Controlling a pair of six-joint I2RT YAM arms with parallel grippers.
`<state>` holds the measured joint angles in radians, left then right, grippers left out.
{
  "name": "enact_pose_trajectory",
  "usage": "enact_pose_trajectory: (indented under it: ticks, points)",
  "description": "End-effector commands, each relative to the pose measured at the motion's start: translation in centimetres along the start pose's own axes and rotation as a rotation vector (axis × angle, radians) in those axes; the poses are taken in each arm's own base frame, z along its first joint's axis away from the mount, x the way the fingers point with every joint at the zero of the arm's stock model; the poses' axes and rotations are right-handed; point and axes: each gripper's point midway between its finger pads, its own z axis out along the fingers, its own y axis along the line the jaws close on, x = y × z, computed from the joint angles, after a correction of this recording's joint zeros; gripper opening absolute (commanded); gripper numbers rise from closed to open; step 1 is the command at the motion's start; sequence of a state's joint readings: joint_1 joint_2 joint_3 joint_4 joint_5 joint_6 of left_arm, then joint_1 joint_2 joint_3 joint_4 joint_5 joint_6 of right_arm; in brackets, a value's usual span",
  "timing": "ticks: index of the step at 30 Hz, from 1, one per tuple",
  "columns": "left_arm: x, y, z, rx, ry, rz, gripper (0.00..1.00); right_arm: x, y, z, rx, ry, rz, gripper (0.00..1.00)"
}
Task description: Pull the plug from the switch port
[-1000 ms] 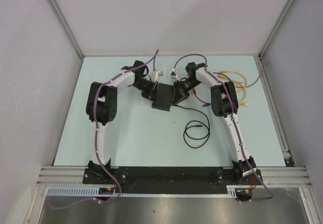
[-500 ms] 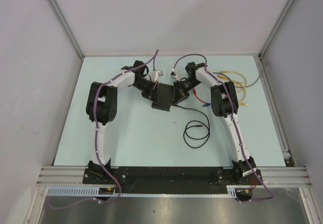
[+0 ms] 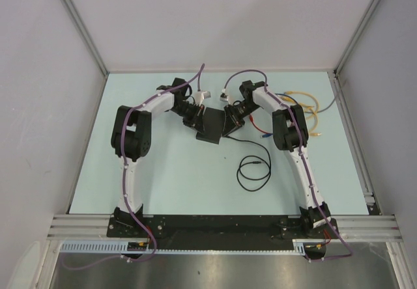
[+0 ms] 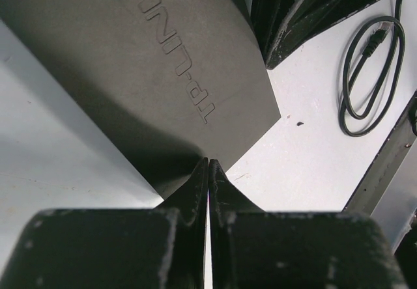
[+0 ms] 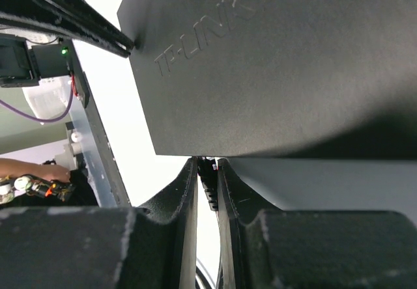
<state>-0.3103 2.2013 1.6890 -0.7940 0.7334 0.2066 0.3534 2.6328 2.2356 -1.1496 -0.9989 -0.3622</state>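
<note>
Lying on the table (image 3: 169, 172), the switch (image 3: 212, 127) is flanked by both claws: the left claw (image 4: 208, 165) is pinched shut at its corner; the right claw (image 5: 207, 165) is clamped on a dark plug (image 5: 207, 188) at its edge.

place: robot lab cell | signs: white panel walls (image 3: 221, 15) — aluminium frame rail (image 3: 85, 226) — pale bench table (image 3: 176, 178)
</note>
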Motion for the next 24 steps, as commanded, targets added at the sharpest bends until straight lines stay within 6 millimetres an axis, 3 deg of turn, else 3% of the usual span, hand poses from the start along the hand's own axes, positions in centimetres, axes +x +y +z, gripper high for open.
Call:
enact_pose_trajectory:
  ticks: [1, 8, 15, 24]
  points:
    - [-1.2, 0.2, 0.1, -0.012, -0.025, 0.02, 0.0, 2.4, -2.7, -0.1, 0.119, 0.074, 0.004, 0.05]
    - [-1.2, 0.2, 0.1, -0.012, -0.025, 0.02, 0.0, -1.2, -2.1, -2.3, 0.134, -0.045, -0.004, 0.04]
    - [-1.5, 0.2, 0.0, -0.012, -0.031, 0.026, 0.0, 1.6, -2.9, -2.1, 0.133, 0.02, 0.044, 0.04]
    - [-2.0, 0.0, 0.0, -0.006, -0.041, 0.031, 0.0, 0.4, -1.9, -5.6, 0.166, -0.031, -0.02, 0.05]
